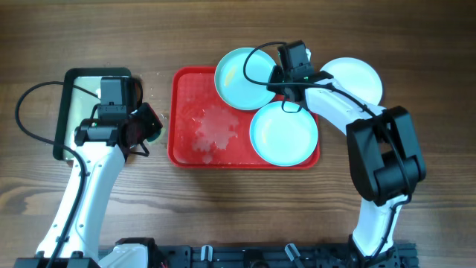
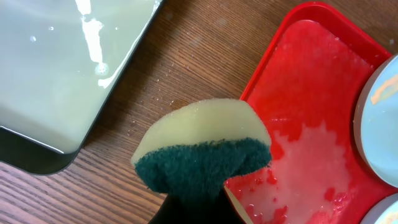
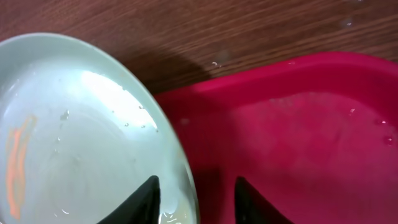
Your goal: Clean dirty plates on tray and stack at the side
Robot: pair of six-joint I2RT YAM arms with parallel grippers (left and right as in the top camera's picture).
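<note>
1. Wood-grain table (image 1: 223, 216) fills the whole scene. The red tray (image 1: 182, 119) lies near its middle, so I place everything from that.
2. Well left of the tray stands a black-rimmed basin (image 1: 61, 112) holding pale, cloudy water.
3. Between basin and tray, just off the tray's left edge, the left gripper (image 1: 145, 126) is clamped on a yellow sponge (image 2: 205, 143) with a dark green scrubbing face. The sponge hangs over bare wood and touches no plate.
4. The tray's left half is bare of plates and carries a soapy film (image 1: 216, 128).
5. At the tray's far edge, the upper turquoise plate (image 1: 238, 74) overhangs the rim and shows an orange smear (image 3: 17, 158), so it is not clean.
6. The right gripper (image 3: 196, 193) is at that plate's right-hand rim with its fingers apart. One finger is over the plate's inside and one is outside it, and they are not closed on it.
7. In the tray's near right corner lies the lower turquoise plate (image 1: 282, 134). It shows a faint yellow-orange smear from above, so it is not clean either.
8. Off the tray's far right corner, the white plate (image 1: 361, 78) rests alone on the wood.
9. My guess is that one plate is done and set aside. That leaves two on the tray to deal with, and the stack barely begun.
</note>
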